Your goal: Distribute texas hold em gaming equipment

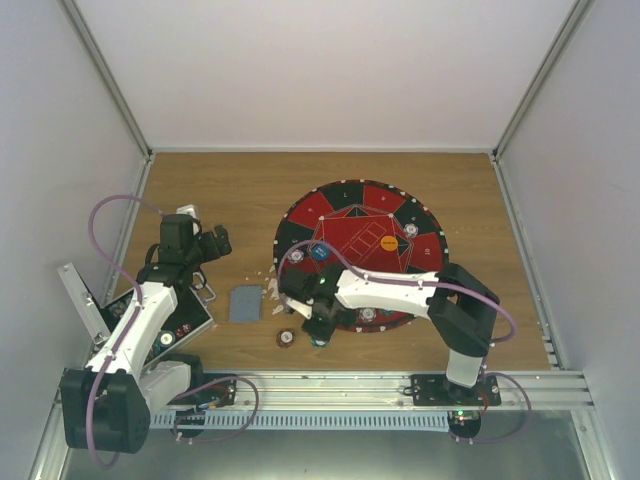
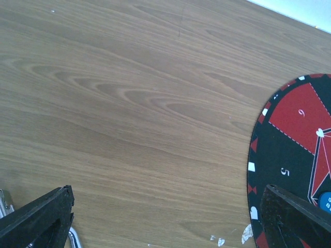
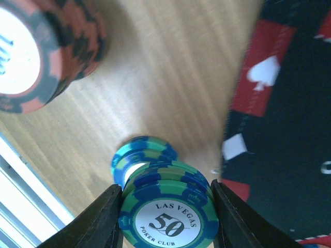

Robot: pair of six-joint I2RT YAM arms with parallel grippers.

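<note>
My right pincer [image 3: 165, 184] is clenched on a short stack of teal "Las Vegas 50" chips [image 3: 168, 219], with both fingers against the rims as far as I can see. The stack is just off the near edge of the round red-and-black mat [image 3: 289, 129], over bare worktop [image 1: 220, 190]. My left pincer [image 2: 166, 190] is released, jaws wide with nothing between them, well apart from the chips.

My main worry is the grip itself. Only the rims are pinched, so I reckon an uneven squeeze could let a lower chip slide out or fan the stack. One more teal chip [image 3: 142, 152] lies just beyond the held stack and looks outside the grip, so it may be left behind or nudged. The red chip stack [image 3: 36, 51] sits near enough that a careless swing could topple it. A low pass toward the mat might also catch its edge.

I can't count the chips in the grip, or tell whether they are clear of the worktop. The right wrist view is blurred. From above, the forearm covers the pincer. The frame crops the red stack's face. The deck of grey-blue cards [image 1: 243, 302] is too small to judge.
</note>
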